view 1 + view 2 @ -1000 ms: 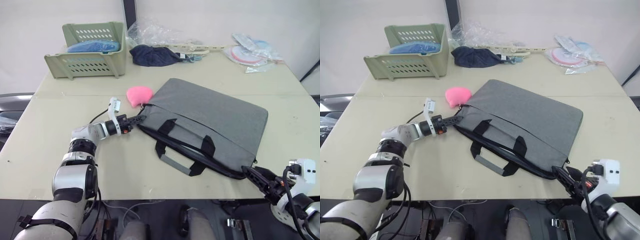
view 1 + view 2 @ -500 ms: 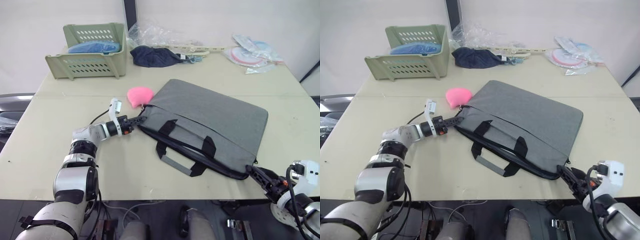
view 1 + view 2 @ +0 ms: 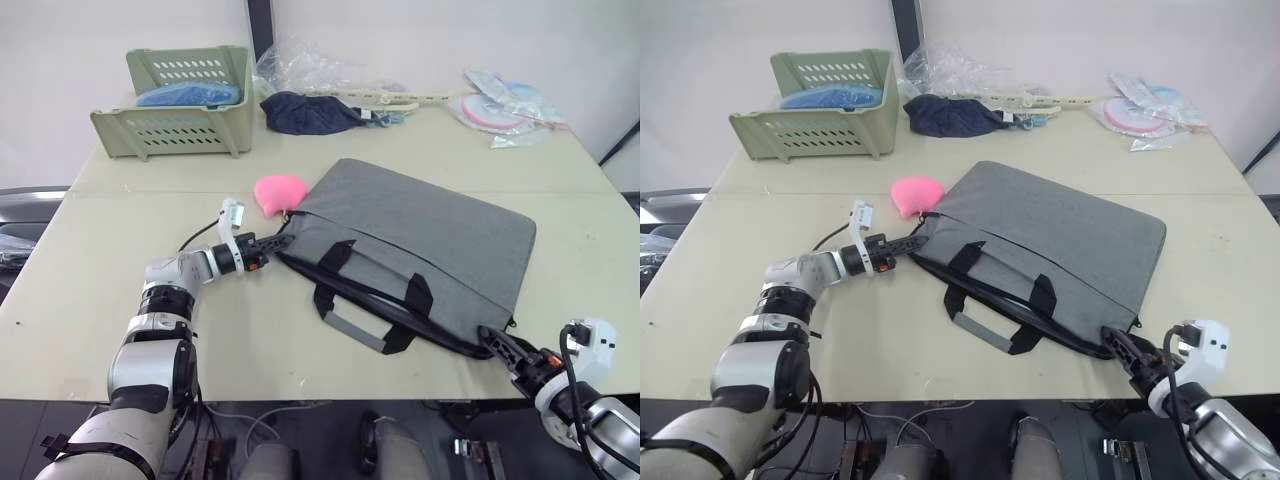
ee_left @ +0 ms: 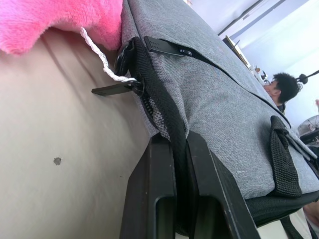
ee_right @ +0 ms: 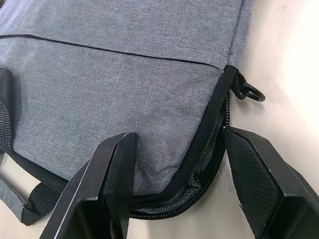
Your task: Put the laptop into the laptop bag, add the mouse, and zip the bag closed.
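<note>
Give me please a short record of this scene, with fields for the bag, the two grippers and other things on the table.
bag: grey, flat on the table, handles toward the robot
left gripper: shut on the bag's black edge near the pompom
right gripper: open, straddling the bag's near corner
zipper: gapes at that corner
other things: green basket, dark cloth, plastic packets

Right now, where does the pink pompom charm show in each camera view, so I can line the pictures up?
Left eye view: pink pompom on the table at the laptop bag's far left corner.
Right eye view: same spot, left of centre.
Left wrist view: pink fur in the upper left corner, tied on by a white cord.
Right wrist view: grey bag fabric and zipper, no pompom.
Shared landmark: the bag's black zipper edging.
</note>
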You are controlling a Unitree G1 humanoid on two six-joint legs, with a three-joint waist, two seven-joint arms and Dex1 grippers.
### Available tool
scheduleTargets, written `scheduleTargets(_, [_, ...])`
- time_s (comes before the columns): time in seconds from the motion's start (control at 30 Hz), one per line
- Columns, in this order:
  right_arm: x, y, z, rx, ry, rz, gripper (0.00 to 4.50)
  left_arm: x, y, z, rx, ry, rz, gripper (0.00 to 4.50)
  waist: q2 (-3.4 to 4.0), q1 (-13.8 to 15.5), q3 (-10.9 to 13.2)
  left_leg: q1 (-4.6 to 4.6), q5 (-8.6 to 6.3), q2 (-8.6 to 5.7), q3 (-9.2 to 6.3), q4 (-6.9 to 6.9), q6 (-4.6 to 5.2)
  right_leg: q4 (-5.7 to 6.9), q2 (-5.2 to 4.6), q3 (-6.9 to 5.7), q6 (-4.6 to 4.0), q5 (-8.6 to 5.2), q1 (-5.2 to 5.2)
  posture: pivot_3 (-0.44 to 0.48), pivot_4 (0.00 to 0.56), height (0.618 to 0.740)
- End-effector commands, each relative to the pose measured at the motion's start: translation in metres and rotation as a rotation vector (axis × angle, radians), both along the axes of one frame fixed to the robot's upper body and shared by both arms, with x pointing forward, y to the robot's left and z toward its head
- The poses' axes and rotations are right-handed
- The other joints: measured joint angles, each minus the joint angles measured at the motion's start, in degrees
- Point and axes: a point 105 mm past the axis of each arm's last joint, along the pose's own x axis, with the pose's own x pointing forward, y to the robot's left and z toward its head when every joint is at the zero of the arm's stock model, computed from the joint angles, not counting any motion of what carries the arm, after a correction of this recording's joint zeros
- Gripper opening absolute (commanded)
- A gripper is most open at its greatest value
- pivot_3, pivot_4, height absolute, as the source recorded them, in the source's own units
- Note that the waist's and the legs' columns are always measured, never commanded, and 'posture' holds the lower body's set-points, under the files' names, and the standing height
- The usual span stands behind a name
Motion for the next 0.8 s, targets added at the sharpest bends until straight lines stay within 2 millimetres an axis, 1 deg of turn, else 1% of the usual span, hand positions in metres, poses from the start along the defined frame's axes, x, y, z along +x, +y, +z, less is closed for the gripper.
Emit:
scheduleTargets(0.03, [-0.003,-0.002,-0.009,0.035,0.036,-0.034,3.04,-0.013,-0.008,-0.03,0.042,0.109,-0.035,0.01,0.0,0.0,0.0,0.01,0.0,0.0,0.0,0.0,0.0,0.0,0.0,0.0,0.0,0.0,0.01,0.0,0.15,0.74])
scheduleTargets(0.17, [-0.005,-0.007,-0.017,0.024,0.072,-0.06,3.04,-0.014,-0.009,-0.031,0.046,0.109,-0.037,0.01,-0.03,0.0,0.0,0.02,-0.02,0.0,-0.01,0.0,0.01,-0.01,0.0,0.0,0.0,0.0,0.03,0.0,0.15,0.74])
scheduleTargets(0.2, [-0.006,-0.007,-0.018,0.027,0.073,-0.063,2.79,-0.014,-0.009,-0.031,0.047,0.109,-0.037,0.0,-0.05,0.0,0.0,0.03,-0.02,0.0,-0.01,0.0,0.01,-0.02,0.0,0.0,0.0,0.0,0.05,0.0,0.15,0.74])
scheduleTargets(0.27, [-0.006,-0.007,-0.019,0.027,0.074,-0.064,2.15,-0.014,-0.009,-0.031,0.048,0.109,-0.037,0.0,-0.13,0.0,-0.1,0.04,-0.03,0.01,-0.02,0.0,0.01,-0.03,0.0,0.0,0.0,0.0,0.07,0.0,0.15,0.74])
scheduleTargets(0.3, [-0.006,-0.007,-0.019,0.025,0.075,-0.063,1.74,-0.014,-0.009,-0.031,0.05,0.108,-0.037,0.0,-0.19,0.0,-0.2,0.05,-0.03,0.01,-0.03,0.0,0.01,-0.04,0.0,0.0,0.0,0.0,0.08,0.0,0.15,0.74])
scheduleTargets(0.4, [-0.005,-0.008,-0.022,0.022,0.081,-0.072,0.31,-0.014,-0.009,-0.031,0.053,0.107,-0.038,0.0,-0.48,0.1,-0.5,0.05,-0.06,0.01,-0.06,0.0,0.03,-0.1,0.0,-0.02,0.0,0.0,0.11,0.0,0.15,0.74])
scheduleTargets(0.43, [-0.005,-0.008,-0.022,0.025,0.081,-0.077,0.06,-0.014,-0.009,-0.031,0.055,0.107,-0.038,0.0,-0.57,0.1,-0.6,0.05,-0.08,0.01,-0.07,-0.01,0.03,-0.13,0.01,-0.02,0.0,0.0,0.12,0.0,0.15,0.74])
scheduleTargets(0.8, [-0.002,-0.011,-0.025,0.016,0.088,-0.082,0.06,-0.017,-0.008,-0.034,0.064,0.111,-0.041,0.0,-0.68,0.1,-0.7,0.06,-0.13,0.02,-0.07,-0.01,0.05,-0.22,0.02,-0.04,0.0,0.0,0.18,0.0,0.15,0.74])
